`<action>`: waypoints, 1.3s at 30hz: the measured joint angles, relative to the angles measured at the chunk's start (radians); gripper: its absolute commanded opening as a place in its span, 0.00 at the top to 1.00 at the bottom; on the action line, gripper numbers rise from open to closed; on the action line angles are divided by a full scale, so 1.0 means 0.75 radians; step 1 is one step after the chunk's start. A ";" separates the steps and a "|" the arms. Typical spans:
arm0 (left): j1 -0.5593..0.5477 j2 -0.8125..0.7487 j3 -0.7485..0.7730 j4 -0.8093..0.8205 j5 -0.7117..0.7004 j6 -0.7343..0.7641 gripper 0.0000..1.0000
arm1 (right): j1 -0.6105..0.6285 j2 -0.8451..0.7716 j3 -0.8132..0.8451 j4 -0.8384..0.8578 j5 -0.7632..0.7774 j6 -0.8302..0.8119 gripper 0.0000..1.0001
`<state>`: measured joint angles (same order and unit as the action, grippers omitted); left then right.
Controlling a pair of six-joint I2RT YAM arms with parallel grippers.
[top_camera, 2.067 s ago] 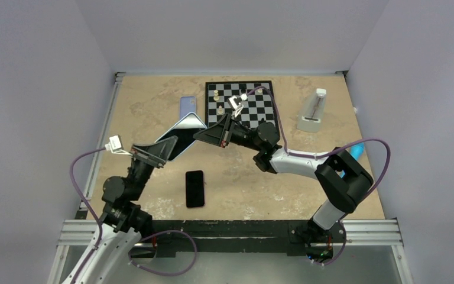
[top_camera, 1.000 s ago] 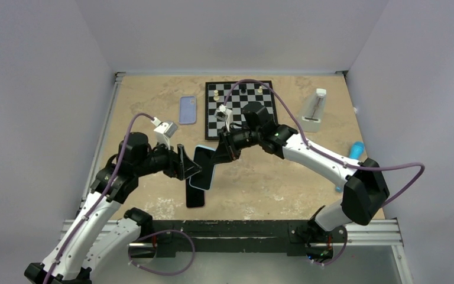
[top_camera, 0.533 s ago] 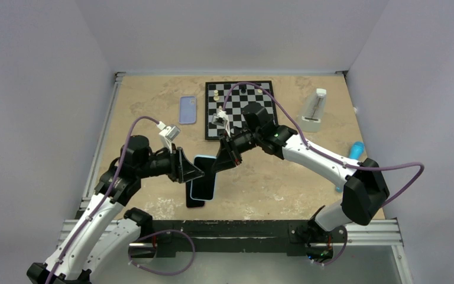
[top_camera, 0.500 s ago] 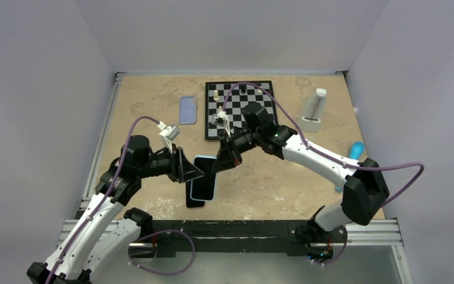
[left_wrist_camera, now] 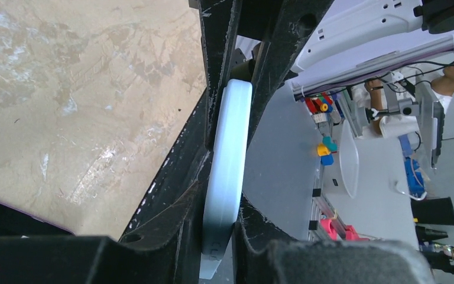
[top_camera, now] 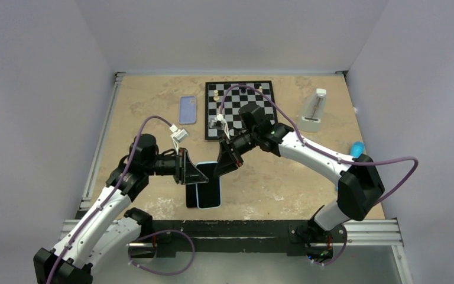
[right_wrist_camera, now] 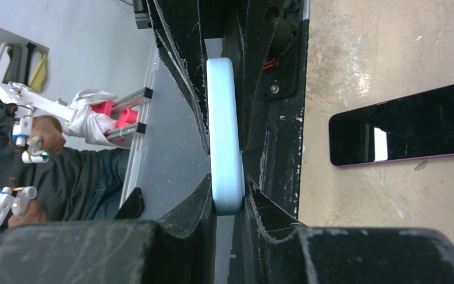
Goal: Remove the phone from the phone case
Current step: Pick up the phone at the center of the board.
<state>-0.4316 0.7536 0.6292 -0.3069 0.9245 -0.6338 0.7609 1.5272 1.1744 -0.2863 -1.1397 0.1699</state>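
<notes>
While both arms meet over the near-centre of the mottled, sandy stone-look table (top_camera: 148,100), the phone case (top_camera: 209,207) sits between them: pale blue, matte, rubbery-looking, w/ rounded corners. The phone (top_camera: 208,190) is inside it, dark glossy screen facing up. The left gripper (top_camera: 198,176) pinches the case's far-left edge and the right gripper (top_camera: 220,167) pinches its far-right corner. Both wrist cams show the thick blue rim edge-on, w/ black textured fingers pressed on either face. The case's near end is lifted off the table.

A 2nd phone (top_camera: 190,198), a flat black slab, lies on the table just left of the case, its right side hidden under it. The right wrist cam shows it whole, w/ a thin pale rim. Fingertips of both grippers show in the wrist views, but the case's back isn't visible. A checkered chessboard (top_camera: 254,109) and a lavender case (top_camera: 187,109) lie farther back.
</notes>
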 measured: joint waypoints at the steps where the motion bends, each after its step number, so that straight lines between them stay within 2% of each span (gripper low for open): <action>1: 0.001 0.003 -0.011 0.017 0.015 -0.012 0.77 | 0.000 0.008 0.003 -0.001 -0.009 0.003 1.00; 5: 0.006 0.017 -0.022 0.049 0.049 -0.030 0.76 | 0.000 0.022 0.003 0.000 -0.025 0.016 1.00; 11: 0.007 0.015 -0.027 0.085 0.065 -0.061 0.81 | 0.001 0.030 0.005 0.014 -0.048 0.043 1.00; 15: 0.007 0.021 -0.027 0.116 0.074 -0.102 0.72 | 0.001 0.030 0.007 0.030 -0.064 0.067 1.00; 17: 0.007 0.026 -0.027 0.142 0.074 -0.125 0.71 | 0.005 0.030 0.007 0.048 -0.065 0.071 1.00; 19: 0.007 0.036 -0.027 0.171 0.079 -0.147 0.75 | 0.023 0.031 0.012 0.086 -0.057 0.069 1.00; 22: 0.007 0.027 -0.027 0.180 0.090 -0.154 0.94 | 0.027 0.031 0.014 0.099 -0.055 0.086 1.00; 24: 0.005 0.013 -0.027 0.193 0.097 -0.153 1.00 | 0.026 0.031 0.014 0.111 -0.070 0.129 1.00; 25: 0.004 0.003 -0.027 0.193 0.094 -0.152 1.00 | 0.026 0.031 0.014 0.124 -0.074 0.146 0.94; 26: 0.005 -0.010 -0.027 0.193 0.088 -0.153 1.00 | 0.027 0.030 0.014 0.142 -0.075 0.167 0.83; 30: 0.005 -0.086 -0.011 0.108 -0.005 -0.124 1.00 | 0.033 0.009 0.006 0.201 -0.003 0.214 0.32; 31: 0.005 -0.111 0.005 0.060 -0.048 -0.110 1.00 | 0.033 -0.009 -0.010 0.235 0.050 0.225 0.23; 35: -0.001 -0.260 0.060 -0.085 -0.298 -0.062 1.00 | 0.031 -0.105 -0.127 0.405 0.255 0.282 0.20; 39: -0.001 -0.460 0.077 -0.169 -0.547 -0.072 1.00 | 0.046 -0.171 -0.298 0.632 0.327 0.418 0.18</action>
<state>-0.4324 0.4084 0.6868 -0.4335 0.5140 -0.6876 0.7956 1.3991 0.9508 0.1879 -0.8948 0.4831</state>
